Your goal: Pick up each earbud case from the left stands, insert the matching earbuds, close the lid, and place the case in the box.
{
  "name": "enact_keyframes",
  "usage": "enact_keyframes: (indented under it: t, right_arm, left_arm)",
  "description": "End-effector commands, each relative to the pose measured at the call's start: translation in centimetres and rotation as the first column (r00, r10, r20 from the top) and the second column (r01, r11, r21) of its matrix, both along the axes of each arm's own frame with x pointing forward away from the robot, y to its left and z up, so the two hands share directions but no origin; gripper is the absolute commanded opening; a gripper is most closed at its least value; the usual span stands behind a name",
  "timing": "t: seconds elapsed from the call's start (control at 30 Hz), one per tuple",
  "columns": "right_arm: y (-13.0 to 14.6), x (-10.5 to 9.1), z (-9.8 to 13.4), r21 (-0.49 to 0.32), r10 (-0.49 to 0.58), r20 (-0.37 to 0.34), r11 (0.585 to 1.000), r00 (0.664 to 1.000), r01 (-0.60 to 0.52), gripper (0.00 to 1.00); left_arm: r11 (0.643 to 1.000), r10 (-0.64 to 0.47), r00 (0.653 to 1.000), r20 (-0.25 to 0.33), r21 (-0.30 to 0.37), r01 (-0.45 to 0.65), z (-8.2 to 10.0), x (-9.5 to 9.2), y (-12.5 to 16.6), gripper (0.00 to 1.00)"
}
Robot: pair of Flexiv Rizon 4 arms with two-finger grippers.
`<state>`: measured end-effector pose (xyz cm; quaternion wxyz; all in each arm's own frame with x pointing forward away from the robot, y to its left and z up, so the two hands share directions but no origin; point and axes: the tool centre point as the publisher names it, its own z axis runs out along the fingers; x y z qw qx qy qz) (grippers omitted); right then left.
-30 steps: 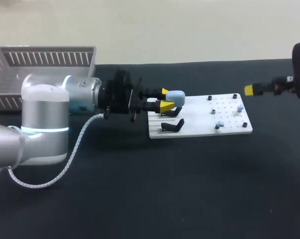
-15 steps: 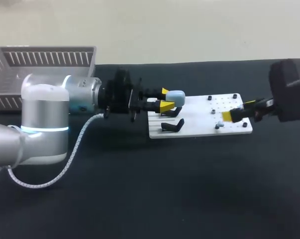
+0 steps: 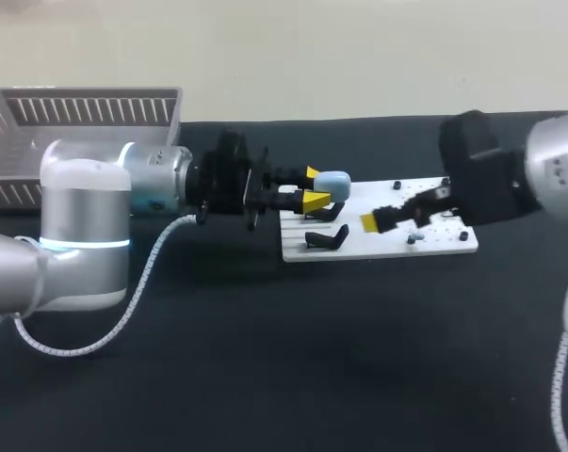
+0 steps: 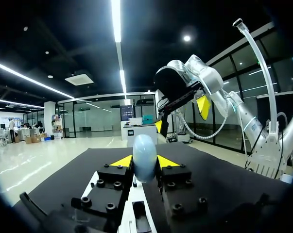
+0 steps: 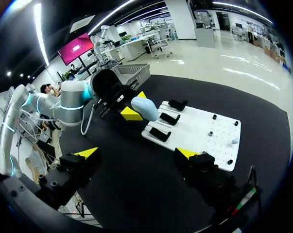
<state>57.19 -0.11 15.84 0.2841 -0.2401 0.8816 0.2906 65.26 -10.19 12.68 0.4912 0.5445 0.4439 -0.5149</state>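
Note:
A pale blue earbud case (image 3: pixel 332 182) hangs just above the left end of the white board (image 3: pixel 359 247), and my left gripper (image 3: pixel 314 192) is shut on it. In the left wrist view the case (image 4: pixel 144 156) sits upright between the yellow tips of that gripper (image 4: pixel 144 163). My right gripper (image 3: pixel 385 212) hovers over the middle of the board, its jaws wide open and holding nothing. In the right wrist view the right gripper (image 5: pixel 136 153) faces the held case (image 5: pixel 145 108) from a distance. A small pale earbud (image 5: pixel 235 141) lies on the board's far end.
Black stands (image 3: pixel 326 237) sit on the board's left end, three of them in the right wrist view (image 5: pixel 160 133). Black pegs (image 5: pixel 215 116) dot the board's right part. A grey slatted basket (image 3: pixel 76 122) stands at the back left corner.
My right arm has swung in from the right edge and now hangs over the middle of the board. The left arm and the case have stayed still.

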Motion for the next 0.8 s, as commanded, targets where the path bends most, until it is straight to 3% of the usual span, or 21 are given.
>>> enact_keyframes:
  t: [0.03,0.8]
  right_arm:
    - [1.7,1.8,-0.4,0.004,0.013,-0.031,1.0,0.999,-0.013,1.0]
    - [3.5,6.0,-2.2,-0.026,-0.04,-0.098,0.999,0.994,0.038,1.0]
  left_arm:
    - [1.0,0.002,1.0,0.002,-0.004,-0.002,-0.1,0.0,0.0,0.0]
    - [1.0,0.002,1.0,0.002,-0.004,-0.002,-0.1,0.0,0.0,0.0]
